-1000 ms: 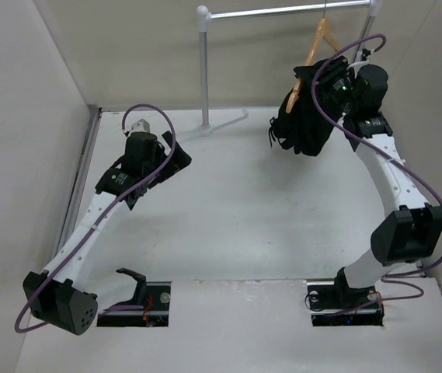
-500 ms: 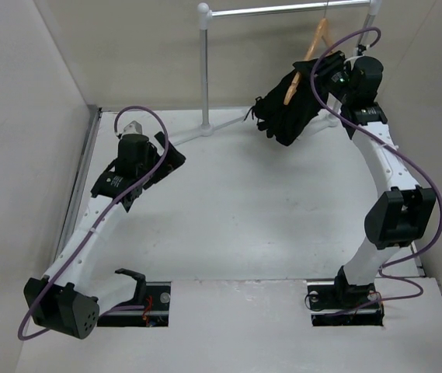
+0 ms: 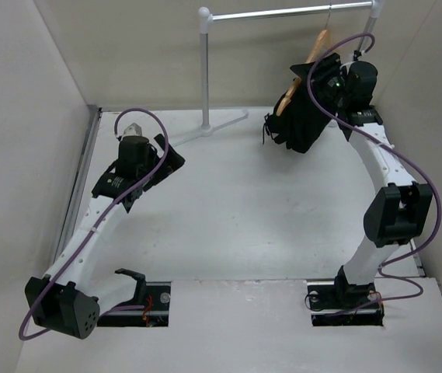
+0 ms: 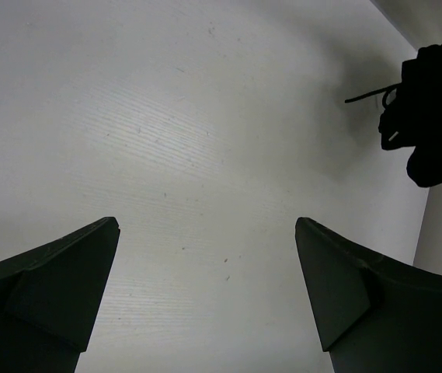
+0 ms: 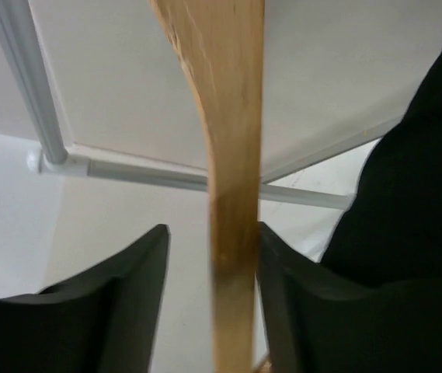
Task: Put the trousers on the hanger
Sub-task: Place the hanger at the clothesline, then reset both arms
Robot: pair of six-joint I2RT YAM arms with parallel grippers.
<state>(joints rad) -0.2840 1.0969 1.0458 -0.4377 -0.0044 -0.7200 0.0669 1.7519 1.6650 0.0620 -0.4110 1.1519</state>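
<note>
The black trousers (image 3: 302, 116) hang in a bunch over the tan wooden hanger (image 3: 314, 48), whose hook is up at the rack's rail. My right gripper (image 3: 325, 78) is at the hanger's arm. In the right wrist view the hanger (image 5: 232, 155) stands between my jaws (image 5: 213, 233). The right finger is against the hanger and the left finger is a gap away, so the gripper is open. The trousers (image 5: 415, 210) fill the right of that view. My left gripper (image 3: 170, 162) is open and empty over the table (image 4: 205, 233), with the trousers (image 4: 438, 116) far off at its upper right.
The silver-and-white clothes rack (image 3: 283, 12) stands at the back, its post (image 3: 203, 70) and foot on the table's far edge. Its tubes show in the right wrist view (image 5: 26, 85). Walls close in on the left and right.
My right arm has carried the hanger and trousers a little down and to the side, and the bundle swung left, then settled. My left arm drew back slightly.
</note>
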